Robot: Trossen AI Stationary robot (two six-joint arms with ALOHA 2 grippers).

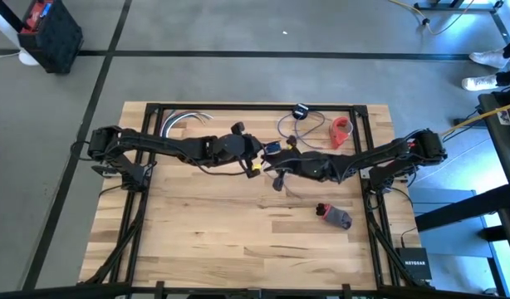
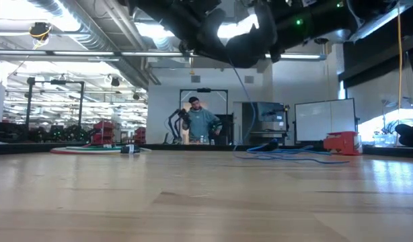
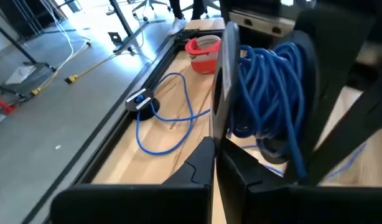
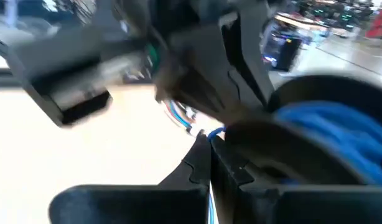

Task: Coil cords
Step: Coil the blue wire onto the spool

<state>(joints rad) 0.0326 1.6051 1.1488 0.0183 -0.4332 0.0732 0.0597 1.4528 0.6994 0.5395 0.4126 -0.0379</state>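
Note:
A black spool (image 3: 223, 81) wound with blue cord (image 3: 269, 81) hangs above the table's middle, between my two arms. My left gripper (image 3: 214, 163) (image 1: 259, 159) is shut on the spool. My right gripper (image 4: 209, 163) (image 1: 281, 170) is shut just beside it, on the cord. From the spool a loose length of cord (image 2: 241, 101) drops to the table. It lies there in slack loops (image 3: 169, 115) (image 1: 290, 126) that end at a small black piece (image 3: 140, 102) (image 1: 301, 110) near the far edge. My left gripper pinches the rim of the spool's grey-black flange (image 3: 217, 134) between its two fingers, coming nearly level from the table's left. The spool is lifted clear of the table, with its flanges standing upright. My right gripper is shut on the thin blue cord (image 4: 216, 133) close to the wound coil (image 4: 340, 130), coming nearly level from the table's right. The cord runs along the seam between the fingers. The fingers themselves hide how far back it reaches.
A red round thing (image 1: 342, 131) (image 3: 203, 46) stands at the far right, close to the loose loops. A dark and red object (image 1: 334, 214) lies toward the near right. Grey cables (image 1: 184, 120) lie at the far left. A person (image 2: 200, 121) stands in the room behind.

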